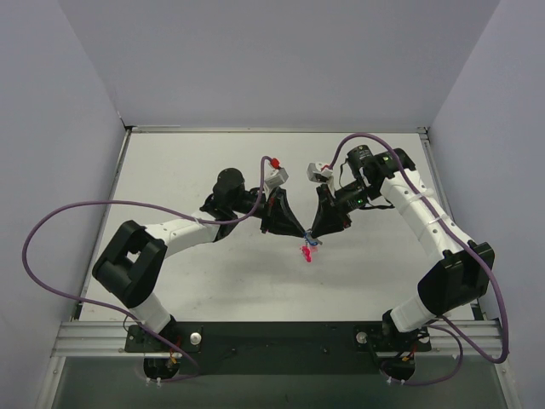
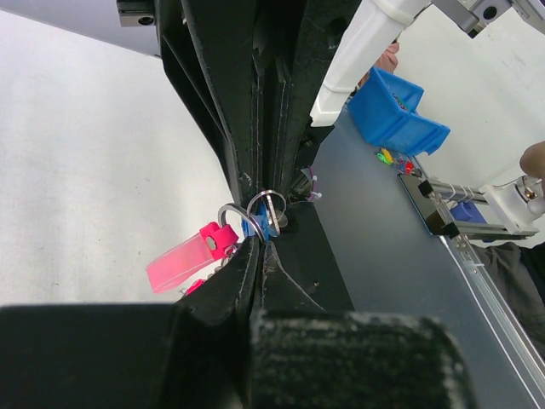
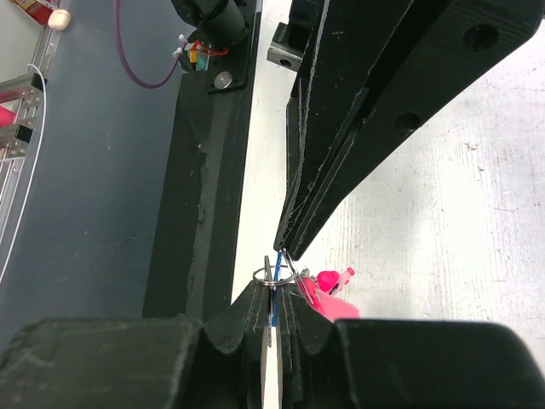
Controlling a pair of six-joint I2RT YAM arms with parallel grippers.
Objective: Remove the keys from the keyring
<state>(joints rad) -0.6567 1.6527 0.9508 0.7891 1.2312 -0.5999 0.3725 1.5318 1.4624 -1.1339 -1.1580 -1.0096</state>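
White table (image 1: 213,281); only wrist views reveal keyring (image 2: 266,204) beside keys (image 2: 183,260).

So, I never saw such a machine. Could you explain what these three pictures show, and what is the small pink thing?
Two robot arms stand on a white table. One picture looks down from above; each of the others comes from a camera on one arm's wrist. The left pincer and right pincer meet tip to tip, both closed on a tiny bunch: a thin wire keyring with a blue key and pink charms. The pink charms hang free below the tips, held above the table.
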